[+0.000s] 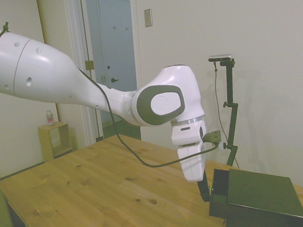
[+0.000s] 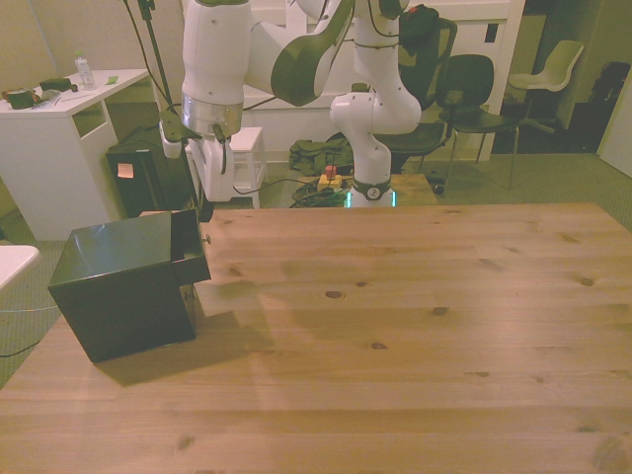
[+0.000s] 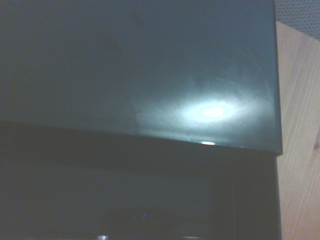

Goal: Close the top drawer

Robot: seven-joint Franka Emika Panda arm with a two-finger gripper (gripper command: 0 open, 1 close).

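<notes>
The top drawer [image 2: 190, 247] stands pulled out of the dark cabinet [image 2: 123, 286], at the front view's left edge of the bench [image 2: 415, 326]. The gripper [image 1: 207, 192] hangs just beside the drawer front; whether its fingers are spread or together I cannot tell. I would push flat on the front, straight along the drawer's line, slowly, so the cabinet does not slide.

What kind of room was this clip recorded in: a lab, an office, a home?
Most likely an office-style room used as a robotics lab. A white desk with clutter, office chairs and a door surround a wooden table where the arm works on a small dark cabinet.
</notes>
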